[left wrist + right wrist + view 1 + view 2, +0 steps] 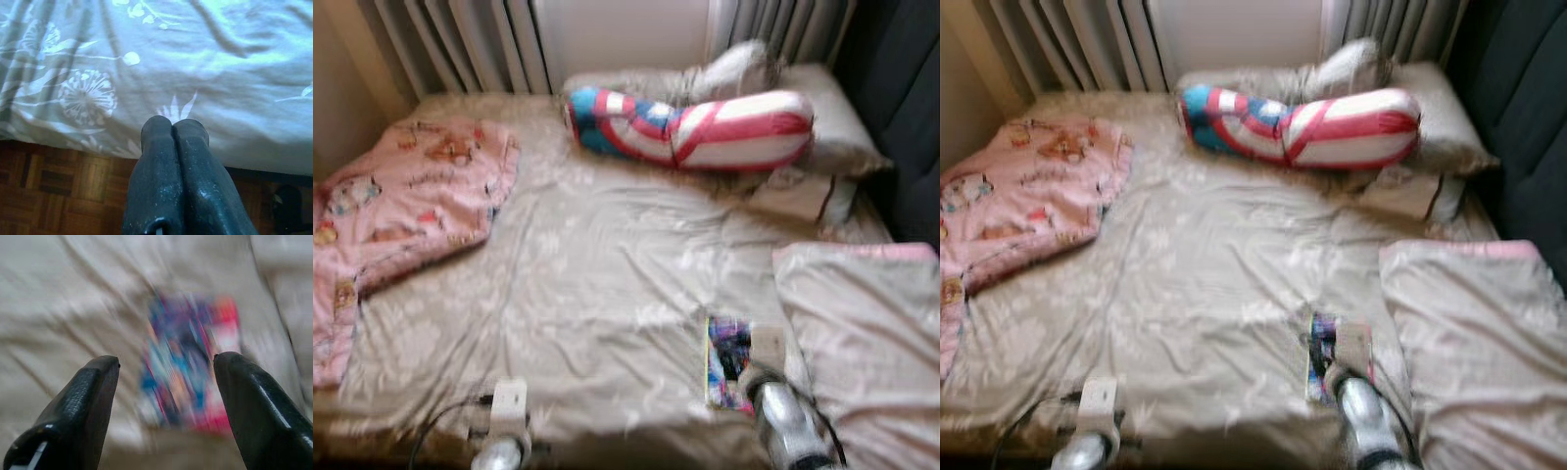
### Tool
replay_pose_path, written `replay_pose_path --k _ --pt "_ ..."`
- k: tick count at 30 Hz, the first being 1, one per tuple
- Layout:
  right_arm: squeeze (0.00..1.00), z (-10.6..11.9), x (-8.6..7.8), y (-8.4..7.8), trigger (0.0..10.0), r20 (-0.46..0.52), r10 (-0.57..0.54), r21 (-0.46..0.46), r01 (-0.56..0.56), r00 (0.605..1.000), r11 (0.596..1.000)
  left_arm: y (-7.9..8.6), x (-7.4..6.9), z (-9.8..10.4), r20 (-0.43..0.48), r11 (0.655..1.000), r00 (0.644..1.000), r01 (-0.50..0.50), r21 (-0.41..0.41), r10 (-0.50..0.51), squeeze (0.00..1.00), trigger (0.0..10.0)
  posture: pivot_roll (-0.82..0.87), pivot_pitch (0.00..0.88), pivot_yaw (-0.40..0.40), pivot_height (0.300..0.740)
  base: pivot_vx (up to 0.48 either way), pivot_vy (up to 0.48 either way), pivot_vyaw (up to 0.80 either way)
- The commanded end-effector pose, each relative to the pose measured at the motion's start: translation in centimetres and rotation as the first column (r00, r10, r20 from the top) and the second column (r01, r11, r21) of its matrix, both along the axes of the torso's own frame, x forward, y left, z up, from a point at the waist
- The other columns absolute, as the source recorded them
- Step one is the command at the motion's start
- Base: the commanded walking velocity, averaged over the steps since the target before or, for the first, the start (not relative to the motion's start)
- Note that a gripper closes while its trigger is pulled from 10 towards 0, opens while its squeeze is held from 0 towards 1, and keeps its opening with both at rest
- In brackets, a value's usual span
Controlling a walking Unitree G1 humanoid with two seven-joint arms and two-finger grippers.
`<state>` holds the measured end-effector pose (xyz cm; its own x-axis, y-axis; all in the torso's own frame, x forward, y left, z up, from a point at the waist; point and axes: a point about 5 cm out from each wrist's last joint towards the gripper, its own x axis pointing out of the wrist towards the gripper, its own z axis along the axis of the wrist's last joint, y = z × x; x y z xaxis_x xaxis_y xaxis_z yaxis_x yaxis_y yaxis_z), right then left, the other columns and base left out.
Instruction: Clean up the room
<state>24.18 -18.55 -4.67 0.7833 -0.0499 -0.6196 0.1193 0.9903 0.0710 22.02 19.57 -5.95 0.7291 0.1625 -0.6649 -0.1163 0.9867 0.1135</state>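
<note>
Lying flat near the foot edge of the bed, on the beige floral-printed bedsheet (pixel 607 284): a thin, brightly coloured picture book or magazine (pixel 728 364), blue, pink and red on its cover, blurred beyond reading. Moving well above it, fingers spread wide apart and straddling the cover in the wrist view: the right gripper (pixel 166 382). Hanging low at the bed's edge above the wooden parquet floor (pixel 63 186), black fingers pressed together on nothing: the left gripper (pixel 174 128). Judging the step in hand as reaching for the book; advising a slow descent, one finger slid under the near edge, since a thin flat cover on soft cloth is likely to bunch the sheet or slip away; advising a pinch on the spine side to stop pages fanning. Resting farther up the bed: a long red, white and blue striped bolster cushion (pixel 695 127) against a grey-beige pillow (pixel 822 117); spreading over the left side, a pink cartoon-printed blanket (pixel 401 206); folded at the right, a pale quilt with pink edging (pixel 862 323). Containers for tidying: none made out, so the book's destination cannot be told.
</note>
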Motion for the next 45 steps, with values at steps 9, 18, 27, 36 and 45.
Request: replay_pose_path --k 9,18,27,36,45 --pt "0.0 -2.6 -3.9 0.1 10.0 -0.174 -0.006 0.001 0.006 0.985 1.0 -0.4 -1.5 -1.1 -0.082 1.0 0.997 0.005 -0.02 -0.007 0.0 10.0 -0.07 0.0 0.004 0.74 0.0 0.0 0.0" --pt "0.0 -3.2 -4.8 0.7 10.0 -0.207 0.066 -0.035 -0.074 0.976 0.997 -0.4 -2.8 -1.8 -0.13 1.0 0.991 0.017 -0.014 -0.018 0.0 10.0 -0.07 0.0 0.012 0.74 0.0 0.0 0.27" --pt "0.0 -3.2 -4.8 0.9 10.0 -0.194 0.041 -0.001 -0.042 0.98 0.999 -0.3 -3.2 -2.0 -0.148 1.0 0.989 0.014 -0.015 -0.016 0.0 10.0 -0.07 0.007 0.012 0.74 0.0 0.158 0.23" --pt "0.0 -3.1 -4.6 1.0 10.0 -0.194 0.067 -0.028 -0.074 0.979 0.997 -0.3 -3.0 -1.9 -0.147 1.0 0.989 0.016 -0.013 -0.018 0.0 10.0 -0.07 0.029 0.019 0.74 0.0 0.365 0.36" --pt "0.0 -3.2 -4.8 1.1 10.0 -0.195 0.05 -0.003 -0.052 0.979 0.999 -0.2 -2.9 -1.9 -0.146 1.0 0.989 0.016 -0.014 -0.017 0.0 10.0 -0.07 0.051 0.021 0.74 0.0 0.372 0.09"
